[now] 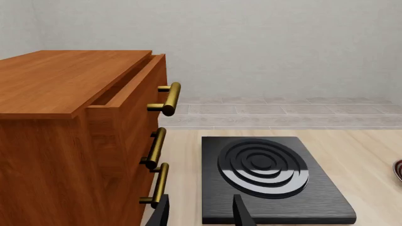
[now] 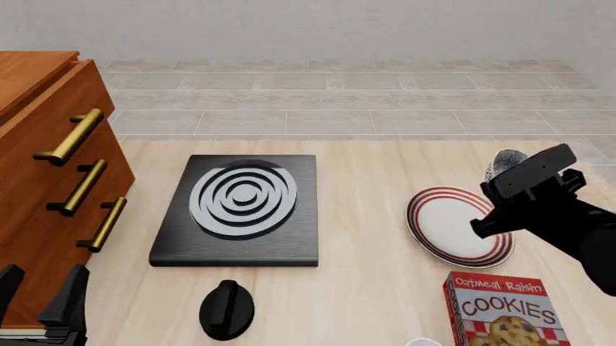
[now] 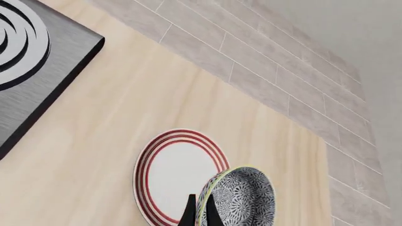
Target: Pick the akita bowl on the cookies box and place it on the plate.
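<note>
Bowl (image 3: 242, 200) (speckled white inside), tilted

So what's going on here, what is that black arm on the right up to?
The right gripper is holding a small speckled bowl by its rim, tilted, in the air over the far right edge of the red-ringed plate. The bowl is not yet set down. The cookies box it belongs to stands nearer, bare on top. The left gripper hangs idle beside the wooden drawers.
</note>
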